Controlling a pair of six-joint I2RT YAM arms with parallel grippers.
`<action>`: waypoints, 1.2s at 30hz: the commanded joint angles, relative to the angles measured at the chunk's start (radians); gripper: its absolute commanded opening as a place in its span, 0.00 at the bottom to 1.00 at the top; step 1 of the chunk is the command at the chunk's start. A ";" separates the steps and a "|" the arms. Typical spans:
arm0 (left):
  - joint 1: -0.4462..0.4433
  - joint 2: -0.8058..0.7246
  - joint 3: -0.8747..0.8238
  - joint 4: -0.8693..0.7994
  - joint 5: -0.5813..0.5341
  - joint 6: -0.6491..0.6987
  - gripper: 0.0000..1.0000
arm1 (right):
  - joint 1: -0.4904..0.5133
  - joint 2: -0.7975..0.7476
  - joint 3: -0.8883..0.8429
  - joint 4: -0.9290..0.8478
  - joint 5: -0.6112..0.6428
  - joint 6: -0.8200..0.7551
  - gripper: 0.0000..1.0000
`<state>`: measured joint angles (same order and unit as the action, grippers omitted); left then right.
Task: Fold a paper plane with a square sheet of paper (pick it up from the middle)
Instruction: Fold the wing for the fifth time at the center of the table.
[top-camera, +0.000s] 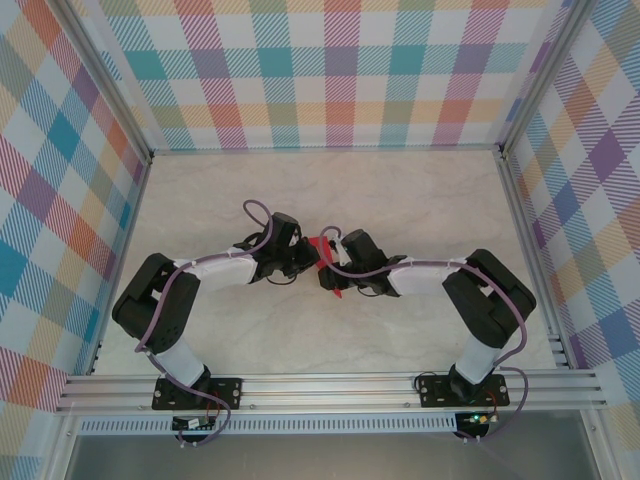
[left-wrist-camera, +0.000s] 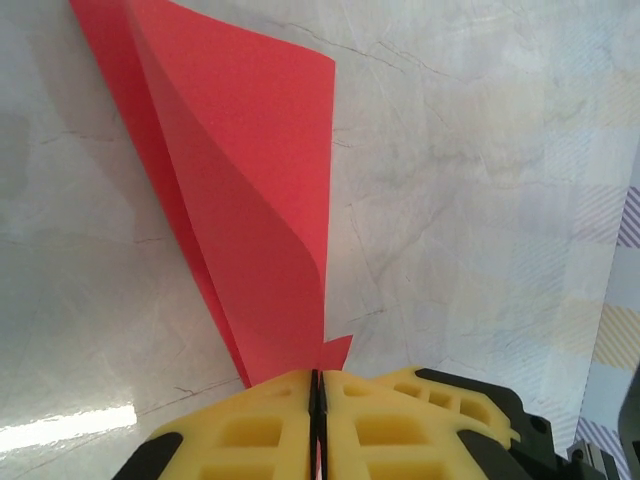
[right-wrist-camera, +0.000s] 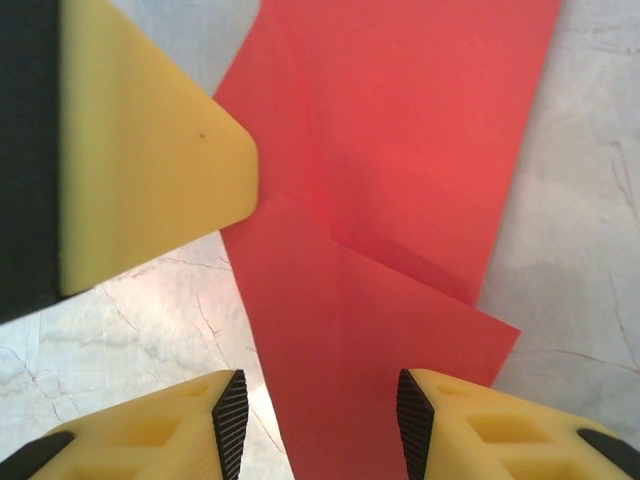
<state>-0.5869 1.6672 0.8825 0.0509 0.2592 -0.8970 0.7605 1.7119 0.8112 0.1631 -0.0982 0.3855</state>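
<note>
Found folded red paper lying mid-table between both arms. Noted left gripper fingers pressed together, pinching its narrow end. Noted right gripper fingers spread, straddling the paper.

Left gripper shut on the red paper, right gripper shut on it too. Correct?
Not quite. The left gripper is shut on the red paper, but the right gripper is open; the right wrist view shows its fingers apart over the paper.
</note>
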 joint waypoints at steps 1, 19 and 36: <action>0.001 0.012 0.027 -0.016 -0.013 -0.029 0.10 | 0.018 -0.028 -0.023 0.064 0.033 -0.054 0.46; 0.006 0.010 0.028 -0.002 -0.008 -0.075 0.07 | 0.030 0.042 -0.012 0.098 0.071 -0.077 0.44; 0.010 -0.009 0.014 -0.005 -0.023 -0.076 0.07 | 0.028 0.054 -0.027 0.125 0.071 -0.041 0.15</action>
<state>-0.5854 1.6672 0.8883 0.0528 0.2489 -0.9768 0.7811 1.7508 0.7944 0.2596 -0.0296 0.3313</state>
